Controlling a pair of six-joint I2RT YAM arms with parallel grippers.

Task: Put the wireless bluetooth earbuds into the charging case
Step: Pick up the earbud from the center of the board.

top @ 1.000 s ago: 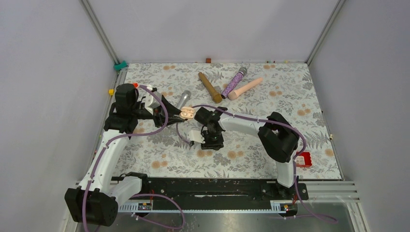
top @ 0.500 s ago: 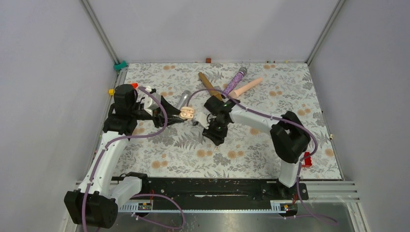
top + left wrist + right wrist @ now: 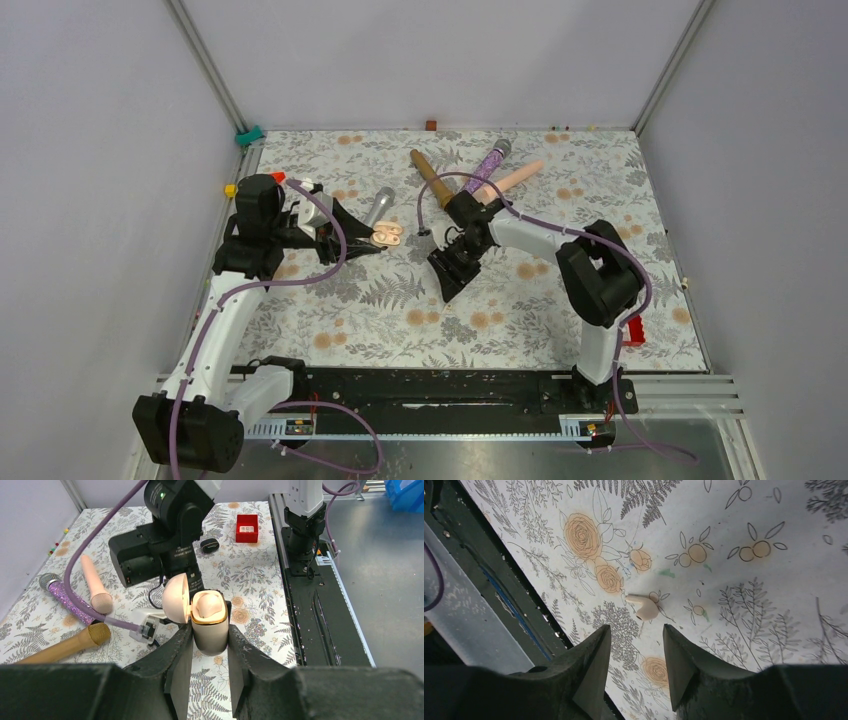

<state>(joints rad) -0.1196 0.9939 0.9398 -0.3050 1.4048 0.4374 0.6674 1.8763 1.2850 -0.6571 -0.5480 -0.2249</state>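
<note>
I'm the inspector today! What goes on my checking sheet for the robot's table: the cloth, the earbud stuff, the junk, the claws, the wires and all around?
Surface: flowery tablecloth, lying flat.
Job's things: pale charging case, lid open; one pale earbud lying loose on the cloth. Cannot tell whether another sits in the case.
Clutter: silver microphone, gold microphone, purple microphone, pink microphone, red box, black pebble.
Claws: left claw shut on the charging case; right claw open, nothing in it, earbud just past its tips.
Cables: a purple cable loops along each arm.
Surroundings: grey walls, black rail at the near edge.
</note>
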